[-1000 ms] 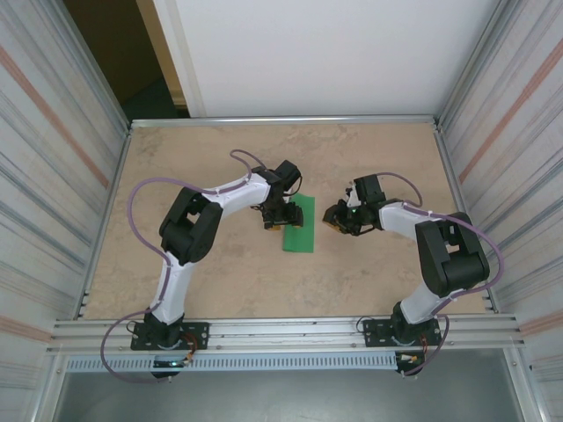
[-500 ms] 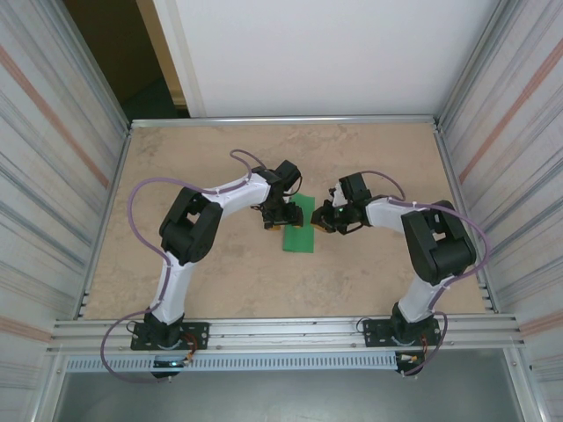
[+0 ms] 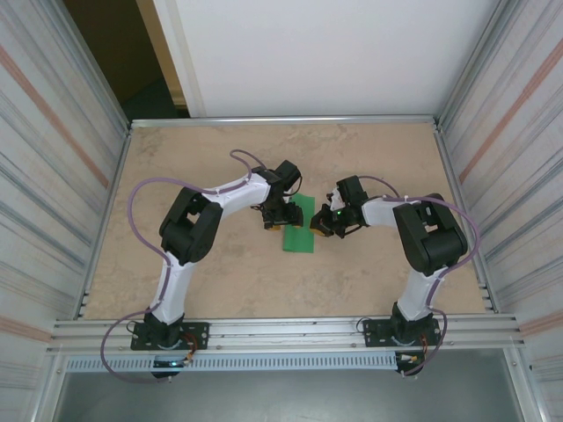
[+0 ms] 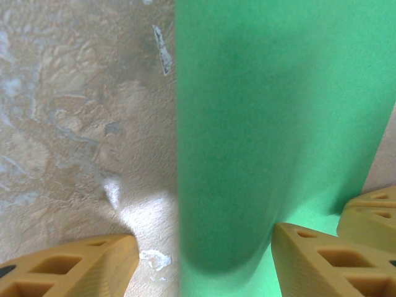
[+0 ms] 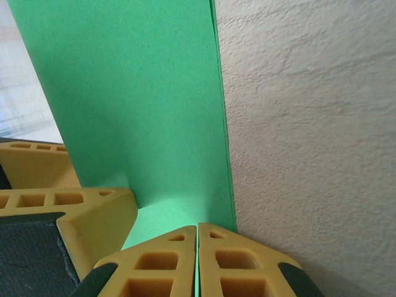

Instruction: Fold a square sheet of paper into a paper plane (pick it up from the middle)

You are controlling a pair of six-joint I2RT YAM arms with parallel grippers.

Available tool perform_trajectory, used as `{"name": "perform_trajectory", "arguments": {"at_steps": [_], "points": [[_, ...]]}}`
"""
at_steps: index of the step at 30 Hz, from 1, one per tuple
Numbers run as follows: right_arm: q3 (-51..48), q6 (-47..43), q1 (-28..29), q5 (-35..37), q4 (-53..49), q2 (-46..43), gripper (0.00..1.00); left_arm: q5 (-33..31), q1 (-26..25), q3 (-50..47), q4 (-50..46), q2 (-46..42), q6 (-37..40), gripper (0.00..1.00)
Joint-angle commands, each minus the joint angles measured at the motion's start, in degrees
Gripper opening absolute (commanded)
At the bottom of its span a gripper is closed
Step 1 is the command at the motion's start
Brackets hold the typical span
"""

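Top view: the square sheet of paper [image 3: 299, 230] is folded to a narrow green strip, flat on the table [image 3: 202, 167] about mid-width, long side running near to far. It sits well apart from the far rim, both side walls [image 3: 53, 176] and the near rail [image 3: 290, 330]. Bare tabletop lies all round it, widest at the far left and near right.

The left gripper [image 3: 281, 217] is at the strip's left long edge, the right gripper [image 3: 322, 225] at its right long edge, with the strip between them.

Left wrist view: the left gripper [image 4: 204, 235] has its jaws spread wide and grips nothing. One finger is on bare table, the other on the green, and the strip's straight left edge runs between them. The yellow block at far right [image 4: 371, 213] is probably a right finger.

Right wrist view: the right gripper [image 5: 198, 226] has its fingers pressed together, tips down on the green just inside the strip's right edge, which shows stacked layers. I can't tell if any layer is nipped. Bare table lies right of that edge.
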Motion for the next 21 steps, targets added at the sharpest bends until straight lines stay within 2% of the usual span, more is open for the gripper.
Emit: {"name": "perform_trajectory", "arguments": {"at_steps": [1,17,21], "points": [[1.7,-0.7,0.2,-1.8,0.8,0.6,0.08,-1.1,-2.0,-7.1,2.3,15.3,0.5,0.64],[0.9,-3.4,0.0,1.9,-2.5,4.9,0.07,-0.6,-1.9,-7.6,2.7,15.0,0.5,0.64],[-0.4,-4.9,-0.6,3.0,-3.5,5.9,0.06,-0.2,-1.7,-7.7,2.4,12.2,0.8,0.64]]}}
